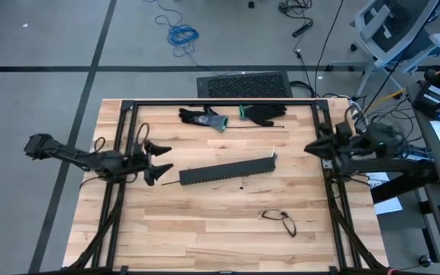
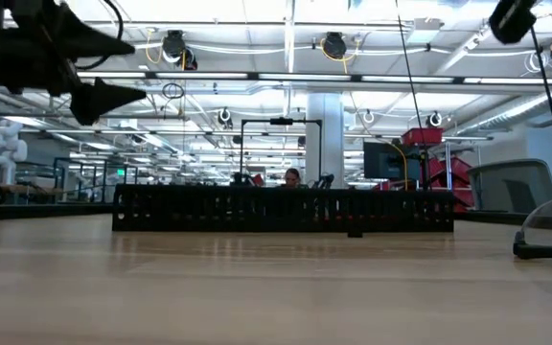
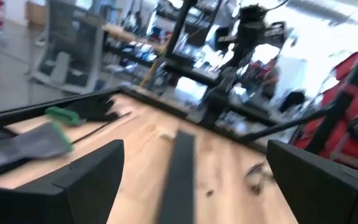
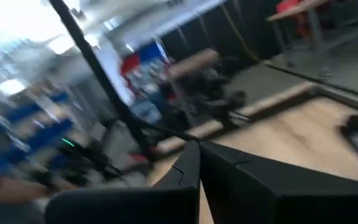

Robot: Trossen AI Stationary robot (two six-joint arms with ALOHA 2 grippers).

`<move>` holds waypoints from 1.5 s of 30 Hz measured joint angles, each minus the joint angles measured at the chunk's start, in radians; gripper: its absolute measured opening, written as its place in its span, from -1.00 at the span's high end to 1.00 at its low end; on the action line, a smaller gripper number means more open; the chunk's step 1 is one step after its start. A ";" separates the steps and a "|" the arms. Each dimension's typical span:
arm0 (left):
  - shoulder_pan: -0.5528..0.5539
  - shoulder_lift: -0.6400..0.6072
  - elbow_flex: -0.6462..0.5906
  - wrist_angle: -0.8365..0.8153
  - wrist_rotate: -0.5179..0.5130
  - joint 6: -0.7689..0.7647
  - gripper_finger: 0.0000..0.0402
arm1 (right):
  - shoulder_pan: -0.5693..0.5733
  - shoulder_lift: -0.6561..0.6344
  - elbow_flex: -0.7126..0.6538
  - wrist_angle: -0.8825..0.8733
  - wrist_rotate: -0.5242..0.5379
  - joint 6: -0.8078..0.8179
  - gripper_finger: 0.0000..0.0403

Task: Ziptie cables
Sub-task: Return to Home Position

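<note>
cables showed on the floor and along the arms. my judgement was that the coloured wires lay shut inside the black duct (image 1: 228, 173), which would explain why its lid looked closed along the whole length and why nothing loose lay beside it. the duct lay flat near the middle of the table (image 1: 205, 237), slightly slanted, with a small pale strip (image 1: 273, 156) sticking up at its right end; whether that was a ziptie tail could not be told. the left gripper (image 1: 166, 159) hung just off the duct's left end, raised above the wood, its fingers (image 3: 95, 177) spread wide and holding nothing. it pointed along the duct, a pose that read as standing clear of a finished job rather than reaching for it. the right gripper (image 1: 312, 147) sat well apart from the duct's right end, over the table's dark frame, its fingers (image 4: 241, 186) pressed together with nothing between them, which fitted an arm parked out of the way. a grey glove (image 1: 205, 118) and a black glove (image 1: 264, 114) lay behind the duct as the low camera faced it. what looked like a pair of glasses (image 1: 281, 221) lay in front of the duct, toward its right end, apart from both grippers.
</note>
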 joint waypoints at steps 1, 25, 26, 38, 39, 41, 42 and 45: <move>0.003 0.000 0.000 -0.023 -0.008 0.007 -0.91 | 0.002 -0.005 -0.016 -0.021 0.013 -0.041 1.00; 0.038 0.001 -0.001 -0.303 -0.164 0.007 -0.91 | -0.008 -0.182 -0.594 0.315 0.110 -0.394 1.00; 0.038 0.004 -0.001 -0.347 -0.180 -0.017 -0.91 | -0.008 -0.168 -0.594 0.311 0.103 -0.450 1.00; 0.037 0.155 -0.001 -0.366 -0.202 -0.090 -0.91 | -0.006 0.085 -0.595 0.308 0.091 -0.491 1.00; 0.037 0.159 -0.001 -0.366 -0.202 -0.075 -0.91 | -0.005 0.099 -0.595 0.309 0.091 -0.491 1.00; 0.037 0.167 -0.001 -0.366 -0.209 -0.035 -0.91 | -0.005 0.118 -0.595 0.309 0.091 -0.492 1.00; 0.037 0.167 -0.001 -0.365 -0.219 -0.015 -0.91 | -0.005 0.124 -0.595 0.309 0.091 -0.492 1.00; 0.039 0.167 -0.001 -0.365 -0.236 0.034 -0.91 | -0.005 0.126 -0.595 0.311 0.084 -0.493 1.00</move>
